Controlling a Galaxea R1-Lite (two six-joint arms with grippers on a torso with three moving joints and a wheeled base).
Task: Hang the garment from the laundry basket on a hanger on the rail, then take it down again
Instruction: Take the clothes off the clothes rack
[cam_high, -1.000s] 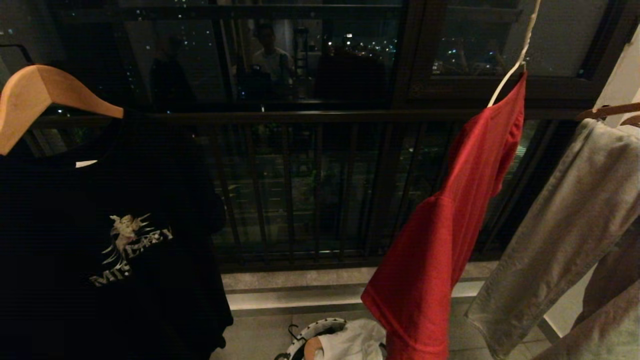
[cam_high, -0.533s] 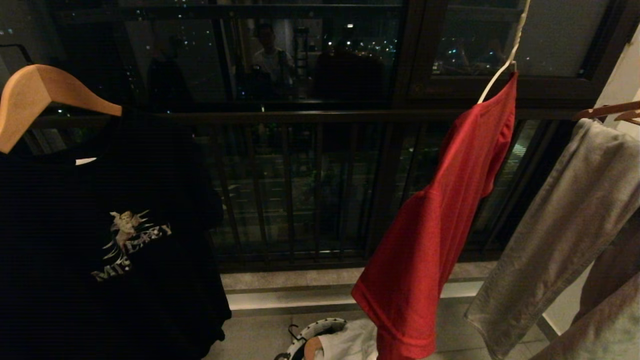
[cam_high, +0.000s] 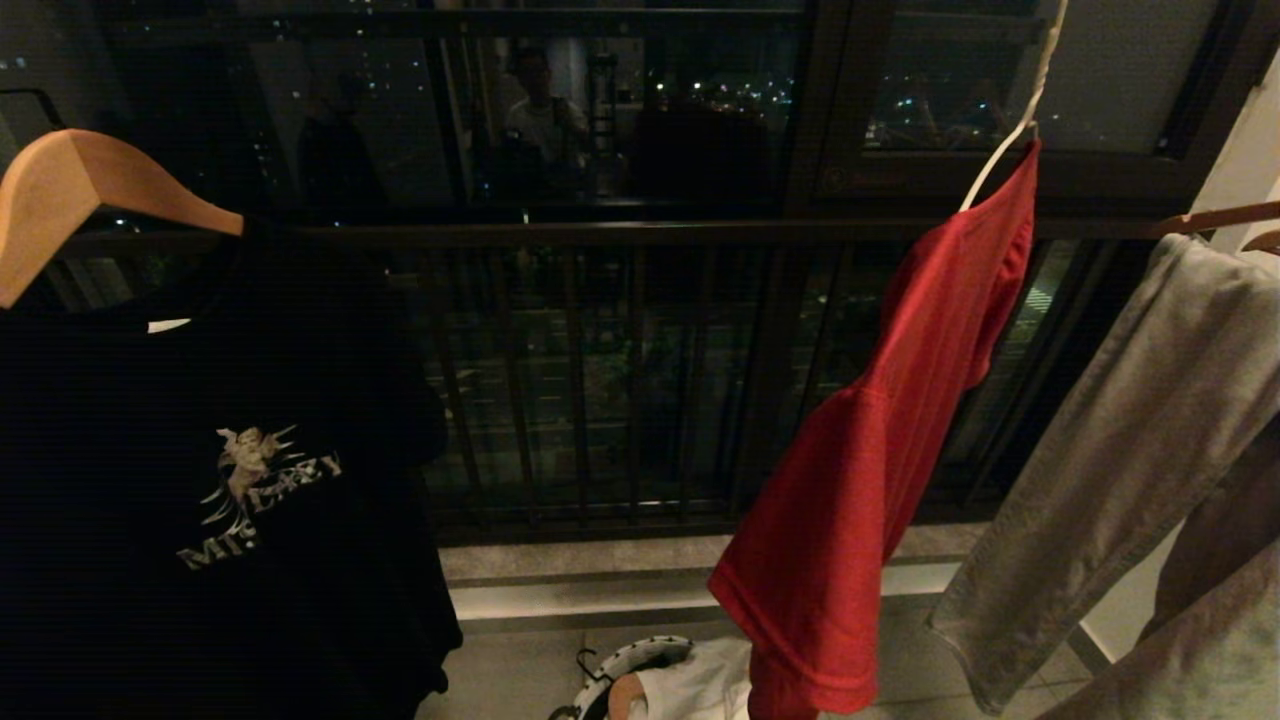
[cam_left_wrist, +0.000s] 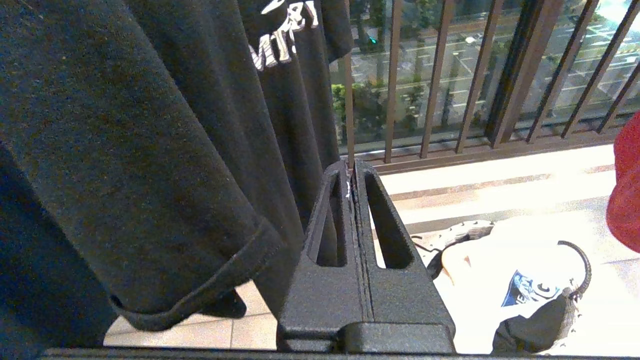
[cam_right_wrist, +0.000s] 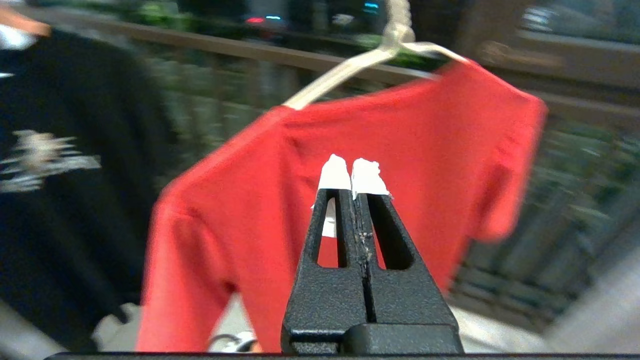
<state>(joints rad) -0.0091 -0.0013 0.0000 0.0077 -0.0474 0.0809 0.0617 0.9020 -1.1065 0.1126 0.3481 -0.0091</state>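
The red garment (cam_high: 880, 440) hangs on the thin white wire hanger (cam_high: 1005, 150), whose neck runs up out of the head view; the rail is out of view. In the right wrist view my right gripper (cam_right_wrist: 354, 172) is shut and empty, its white-tipped fingers pointing at the garment (cam_right_wrist: 425, 130) below the hanger (cam_right_wrist: 345, 75), short of the cloth. My left gripper (cam_left_wrist: 351, 172) is shut and empty, parked low beside the black T-shirt. The laundry basket (cam_high: 625, 665) stands on the floor below the garment. Neither gripper shows in the head view.
A black printed T-shirt (cam_high: 200, 450) on a tan wooden hanger (cam_high: 90, 190) fills the left. Grey trousers (cam_high: 1130, 450) hang at the right. A dark balcony railing (cam_high: 600, 380) stands behind. A white cloth (cam_high: 700, 685) lies in the basket.
The red garment has swayed on its hanger, a little to the left and then partly back. The other clothes and the basket have kept their places.
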